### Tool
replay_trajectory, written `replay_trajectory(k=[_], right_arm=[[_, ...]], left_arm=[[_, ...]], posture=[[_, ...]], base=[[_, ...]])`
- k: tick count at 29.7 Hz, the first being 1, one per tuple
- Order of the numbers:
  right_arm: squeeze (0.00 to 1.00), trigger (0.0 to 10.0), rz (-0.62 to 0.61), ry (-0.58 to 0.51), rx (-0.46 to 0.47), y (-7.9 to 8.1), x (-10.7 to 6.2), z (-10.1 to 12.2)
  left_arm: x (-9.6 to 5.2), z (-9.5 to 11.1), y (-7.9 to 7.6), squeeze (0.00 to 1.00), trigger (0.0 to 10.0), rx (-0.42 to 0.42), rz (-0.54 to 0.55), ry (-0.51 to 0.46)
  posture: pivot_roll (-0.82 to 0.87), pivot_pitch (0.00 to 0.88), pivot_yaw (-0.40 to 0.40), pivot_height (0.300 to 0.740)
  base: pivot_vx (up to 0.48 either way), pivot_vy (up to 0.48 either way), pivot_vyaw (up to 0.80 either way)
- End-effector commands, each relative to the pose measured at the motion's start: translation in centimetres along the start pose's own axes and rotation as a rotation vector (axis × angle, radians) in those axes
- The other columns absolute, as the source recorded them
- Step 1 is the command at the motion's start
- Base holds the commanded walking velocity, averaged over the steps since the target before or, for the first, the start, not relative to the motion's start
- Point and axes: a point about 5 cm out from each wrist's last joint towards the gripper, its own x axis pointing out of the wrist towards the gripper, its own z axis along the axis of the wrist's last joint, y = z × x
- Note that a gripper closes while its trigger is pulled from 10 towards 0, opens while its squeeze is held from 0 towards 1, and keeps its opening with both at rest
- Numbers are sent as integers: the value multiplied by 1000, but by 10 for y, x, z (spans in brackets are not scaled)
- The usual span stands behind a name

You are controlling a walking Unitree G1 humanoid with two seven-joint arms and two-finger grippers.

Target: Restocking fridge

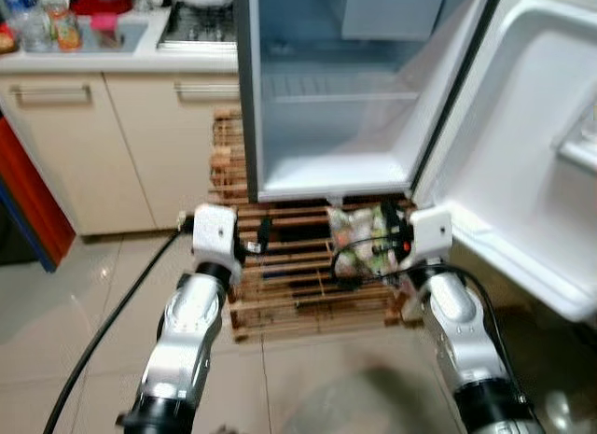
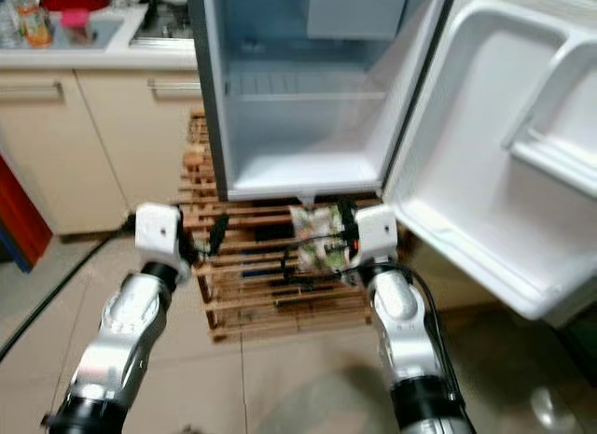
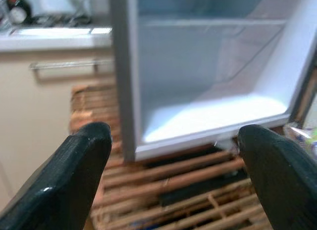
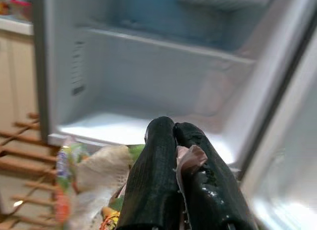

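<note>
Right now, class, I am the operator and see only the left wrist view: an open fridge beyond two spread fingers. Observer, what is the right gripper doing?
Observer: The right gripper is shut on a clear food packet.
Operator: Is the packet inside yet?
Observer: No, it hangs in front of the fridge, at its bottom lip and above the wooden pallet.
Operator: Where is the door?
Observer: The door stands open on the robot's right, its white inner shelves facing the robot.
</note>
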Motion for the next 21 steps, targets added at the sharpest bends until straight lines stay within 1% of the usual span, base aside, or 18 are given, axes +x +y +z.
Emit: replay_trajectory(k=[1,4,7,13,16,17,18,19,20,21], right_arm=[[243,0,-17,-19,-17,-8,4,6],[243,0,-27,-24,-37,-9,6,8],[243,0,-50,-24,-63,-12,7,9],[243,0,-54,-12,-60,-11,9,7],[243,0,-64,-20,-62,-10,15,10],[247,0,-96,-22,-50,-13,18,12],[247,0,-96,-22,-50,-13,18,12],[243,0,-120,-17,-22,-15,21,13],[243,0,-146,-7,29,-15,28,13],[243,0,-146,-7,29,-15,28,13]], left_arm=[[3,8,-6,0,10000,3,-21,-31],[4,12,-9,0,10000,25,-43,-48],[6,15,-10,0,10000,28,-45,-55],[7,16,-9,0,10000,22,-38,-59],[7,18,-10,0,10000,16,-43,-65],[8,21,-12,0,10000,12,-53,-79],[8,21,-12,0,10000,12,-53,-79],[8,23,-13,0,10000,26,-63,-88],[8,25,-18,0,10000,37,-86,-93],[8,25,-18,0,10000,37,-86,-93]], posture=[[-103,0,-44,740],[-105,0,-44,740],[-103,0,-47,740],[-95,0,-51,740],[-91,0,-53,740],[-88,0,-54,740],[-88,0,-54,740],[-86,0,-56,740],[-86,0,-56,740],[-86,0,-56,740]], base=[[480,0,0],[480,0,0],[480,0,0],[480,0,0],[480,0,0],[480,0,0],[480,0,0],[480,0,0],[0,0,0],[0,0,0]])
